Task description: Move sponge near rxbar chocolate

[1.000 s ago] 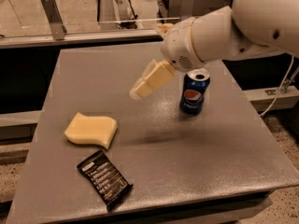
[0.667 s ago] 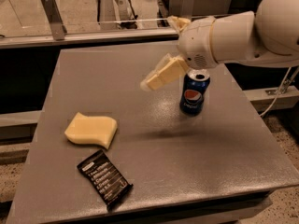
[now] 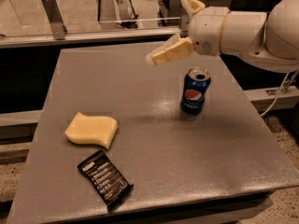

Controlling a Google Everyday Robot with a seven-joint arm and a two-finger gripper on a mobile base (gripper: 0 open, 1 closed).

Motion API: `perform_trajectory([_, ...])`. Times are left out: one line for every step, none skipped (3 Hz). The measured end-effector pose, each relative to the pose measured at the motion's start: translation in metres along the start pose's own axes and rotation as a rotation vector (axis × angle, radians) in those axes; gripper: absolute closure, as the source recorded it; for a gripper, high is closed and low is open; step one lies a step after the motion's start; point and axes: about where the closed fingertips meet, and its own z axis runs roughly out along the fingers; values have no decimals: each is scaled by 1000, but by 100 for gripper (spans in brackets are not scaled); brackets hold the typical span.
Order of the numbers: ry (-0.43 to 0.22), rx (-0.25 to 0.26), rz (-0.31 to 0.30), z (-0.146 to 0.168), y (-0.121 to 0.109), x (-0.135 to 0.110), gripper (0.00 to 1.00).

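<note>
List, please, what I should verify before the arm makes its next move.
1. Pale yellow foam sponge lies free on the grey table: ok.
2. Black rectangular rxbar chocolate wrapper is fully visible near the front edge: ok.
3. Sponge sits close beside the rxbar chocolate: ok.
4. Cream gripper hovers above the table's far side, away from both: ok.
5. Clearance between gripper and upright blue Pepsi can: ok.

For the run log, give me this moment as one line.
gripper: raised over table, near Pepsi can | sponge: on table, front left, ungripped | rxbar chocolate: in front of sponge, apart
</note>
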Motion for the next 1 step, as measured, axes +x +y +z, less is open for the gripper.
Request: perform_trajectory([-87, 49, -28, 6, -24, -32, 0])
